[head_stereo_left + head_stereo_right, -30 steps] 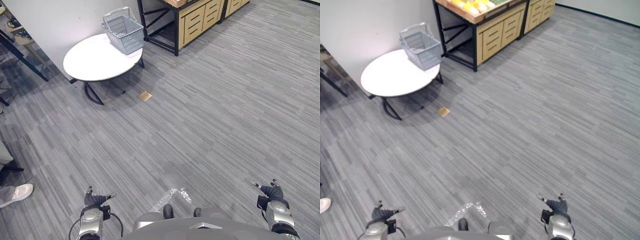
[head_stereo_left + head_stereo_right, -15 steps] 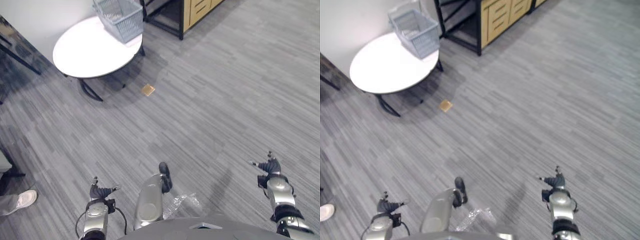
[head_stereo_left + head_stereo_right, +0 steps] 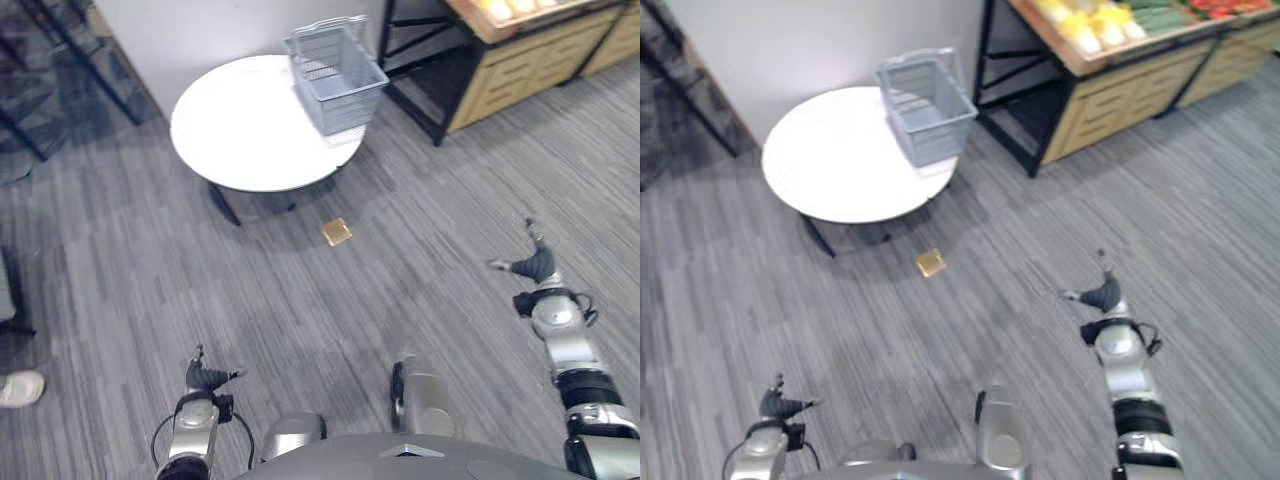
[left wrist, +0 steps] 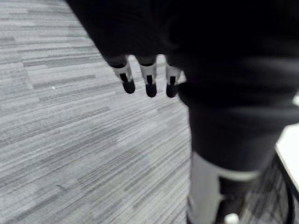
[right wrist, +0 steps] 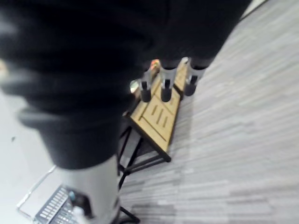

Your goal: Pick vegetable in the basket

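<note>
Now the right hand [image 3: 537, 265] has swung forward, fingers spread; left hand [image 3: 204, 379] hangs loosely spread

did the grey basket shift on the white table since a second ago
No. The grey plastic basket sits at the same far edge of the round white table, nearest the wooden produce stand; the camera moved.

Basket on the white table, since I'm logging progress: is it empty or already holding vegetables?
Empty, it seems: the grey basket stands upright on the round table, and only bare mesh shows inside.
</note>
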You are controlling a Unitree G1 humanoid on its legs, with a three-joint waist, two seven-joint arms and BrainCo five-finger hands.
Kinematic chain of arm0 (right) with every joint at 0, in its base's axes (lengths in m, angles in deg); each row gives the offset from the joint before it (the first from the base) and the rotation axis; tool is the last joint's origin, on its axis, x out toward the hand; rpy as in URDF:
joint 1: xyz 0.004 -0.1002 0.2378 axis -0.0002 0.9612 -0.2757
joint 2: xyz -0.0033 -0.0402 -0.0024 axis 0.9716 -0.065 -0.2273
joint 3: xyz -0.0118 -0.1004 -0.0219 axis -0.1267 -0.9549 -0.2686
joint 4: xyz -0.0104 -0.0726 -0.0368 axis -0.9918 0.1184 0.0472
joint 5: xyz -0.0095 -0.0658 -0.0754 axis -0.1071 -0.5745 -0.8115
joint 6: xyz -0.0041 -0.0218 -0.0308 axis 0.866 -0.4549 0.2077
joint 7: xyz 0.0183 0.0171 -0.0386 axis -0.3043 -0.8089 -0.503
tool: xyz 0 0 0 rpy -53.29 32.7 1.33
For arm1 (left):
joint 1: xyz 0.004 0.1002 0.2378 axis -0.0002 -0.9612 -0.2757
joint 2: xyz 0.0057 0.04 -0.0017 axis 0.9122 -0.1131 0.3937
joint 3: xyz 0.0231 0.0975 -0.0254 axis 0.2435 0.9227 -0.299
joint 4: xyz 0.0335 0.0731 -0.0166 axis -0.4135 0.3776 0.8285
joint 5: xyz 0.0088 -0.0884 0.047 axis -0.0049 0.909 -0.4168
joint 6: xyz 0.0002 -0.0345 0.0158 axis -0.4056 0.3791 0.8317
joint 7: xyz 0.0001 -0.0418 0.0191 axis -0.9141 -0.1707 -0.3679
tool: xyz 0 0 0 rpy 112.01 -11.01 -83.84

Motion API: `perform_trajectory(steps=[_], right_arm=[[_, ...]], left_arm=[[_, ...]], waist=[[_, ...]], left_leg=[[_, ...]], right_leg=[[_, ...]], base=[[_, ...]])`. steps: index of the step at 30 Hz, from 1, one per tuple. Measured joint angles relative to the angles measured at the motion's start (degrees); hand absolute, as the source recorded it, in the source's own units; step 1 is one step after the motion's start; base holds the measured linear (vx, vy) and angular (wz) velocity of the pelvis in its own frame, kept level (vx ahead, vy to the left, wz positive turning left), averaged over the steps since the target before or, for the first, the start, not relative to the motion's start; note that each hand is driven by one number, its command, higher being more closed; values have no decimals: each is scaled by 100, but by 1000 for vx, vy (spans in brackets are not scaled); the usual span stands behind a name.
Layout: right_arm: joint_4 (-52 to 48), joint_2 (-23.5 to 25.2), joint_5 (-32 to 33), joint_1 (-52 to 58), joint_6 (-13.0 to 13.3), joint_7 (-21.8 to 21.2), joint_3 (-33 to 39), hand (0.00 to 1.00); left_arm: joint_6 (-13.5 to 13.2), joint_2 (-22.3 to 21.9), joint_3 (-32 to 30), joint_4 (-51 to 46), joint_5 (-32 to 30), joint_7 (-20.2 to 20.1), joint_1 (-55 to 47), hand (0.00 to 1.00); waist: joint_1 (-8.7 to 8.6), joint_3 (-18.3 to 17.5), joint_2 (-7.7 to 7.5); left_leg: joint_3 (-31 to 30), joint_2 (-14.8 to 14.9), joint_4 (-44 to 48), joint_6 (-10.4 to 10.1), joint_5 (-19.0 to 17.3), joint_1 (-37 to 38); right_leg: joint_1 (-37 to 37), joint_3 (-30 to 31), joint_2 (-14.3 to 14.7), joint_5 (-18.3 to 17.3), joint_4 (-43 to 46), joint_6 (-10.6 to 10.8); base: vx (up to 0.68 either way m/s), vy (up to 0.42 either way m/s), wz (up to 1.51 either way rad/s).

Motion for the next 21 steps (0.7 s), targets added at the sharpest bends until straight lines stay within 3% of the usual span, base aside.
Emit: perform_trajectory(steps=[1, 2, 3, 4, 6, 7, 8, 10, 12, 15, 16, 17, 18, 19, 20, 21], right_arm=[[-14, -155, -27, -136, 4, 47, -29, 0], [-7, -342, -125, -217, -4, 61, -35, 0], [-21, -388, -178, -279, -4, 59, -58, 0], [-90, -387, -235, -436, -8, 58, -87, 0], [-167, -384, -251, -673, -11, 65, -287, 0], [-189, -385, -294, -790, -30, 77, -444, 0], [-256, -341, -426, -833, -93, 124, -525, 0], [-262, -259, -466, -883, -109, 164, -557, 0], [-305, -232, -691, -1064, -144, 199, -582, 0], [-453, -302, -1109, -1394, -164, 231, -911, 0], [-455, -440, -1145, -1465, -150, 232, -1061, 0], [-451, -578, -1245, -1541, -150, 234, -1225, 0], [-452, -524, -1350, -1556, -141, 240, -1343, 0], [-451, -543, -1357, -1564, -109, 239, -1380, 0], [-428, -557, -1399, -1619, -96, 236, -1392, 0], [-395, -550, -1475, -1752, -95, 225, -1486, 0]], left_arm=[[6, 17, 2, 46, -14, 0, -92, 0], [8, -142, 15, 162, -100, -10, -79, 0], [-3, -220, 19, 177, -154, -13, -121, 0], [-28, -307, 1, 233, -192, -13, -174, 0], [-27, -424, -7, 382, -196, -14, -253, 0], [-19, -541, -7, 385, -181, -17, -325, 0], [3, -594, 7, 388, -99, -21, -331, 0], [12, -574, 0, 387, -90, -19, -332, 0], [13, -576, 1, 383, -96, -19, -361, 0], [16, -608, 1, 337, -114, -21, -505, 0], [17, -645, -3, 338, -115, -20, -571, 0], [17, -699, -11, 346, -114, -13, -700, 0], [26, -694, -11, 374, -114, -12, -725, 0], [28, -662, -14, 401, -113, -11, -715, 0], [36, -749, 12, 426, -119, -14, -675, 0], [46, -815, 26, 473, -121, -18, -686, 0]], waist=[[-19, -39, -34], [35, -125, 218], [73, -175, 334], [131, -205, 449], [135, -173, 512], [173, -57, 535], [240, 43, 591], [361, 121, 516], [436, 144, 467], [437, 163, 418], [448, 142, 454], [536, 75, 569], [625, 56, 254], [611, 39, 153], [614, 66, 38], [638, 79, 20]], left_leg=[[-130, 88, 35, -215, -171, 211], [-213, 391, 247, -228, -176, 233], [-241, 531, 464, -219, -79, 148], [-343, 665, 1128, -216, 228, -148], [-397, 749, 2714, -284, 1135, -844], [-385, 859, 3937, -452, 1661, -1316], [-56, 1052, 5081, -282, 1364, -1800], [466, 1205, 5648, -73, 1060, -2245], [1090, 1197, 5222, 50, 804, -2826], [1713, 663, 2835, -41, 707, -3129], [1759, 495, 1901, -74, 967, -3086], [1725, 404, 1193, 326, 1586, -3001], [1818, 134, 1188, 331, 1344, -2889], [1801, 30, 1195, 375, 1262, -2873], [1803, -65, 1186, 467, 1109, -2724], [1760, -149, 1095, 545, 999, -2480]], right_leg=[[-48, 67, 0, 523, 85, 212], [-147, 42, 232, 536, 624, 94], [-150, -66, 345, 373, 746, 4], [-109, -199, 460, 135, 963, -143], [173, -261, 576, -207, 1087, -317], [590, -362, 624, -362, 962, -434], [1095, -432, 693, -506, 779, -579], [1646, -454, 683, -623, 520, -638], [2186, -516, 610, -760, 99, -590], [2663, -595, 396, -934, -305, -373], [2759, -613, 380, -996, -384, -264], [2852, -557, 423, -1182, -331, -121], [2890, -488, 174, -1301, -91, -44], [2863, -490, 78, -1312, 70, -14], [2646, -461, -51, -1338, 782, 18], [2226, -331, -141, -1206, 1976, 239]], base=[[631, -418, 61], [763, -499, 47], [768, -487, 20], [613, -414, 9], [531, -326, 9], [561, -220, 11], [651, -251, 10], [418, -134, 10], [451, -91, 14], [402, 94, 10], [451, 185, -11], [579, 231, -10], [503, 183, 2], [519, 151, 25], [493, 137, 25], [484, 139, 22]])
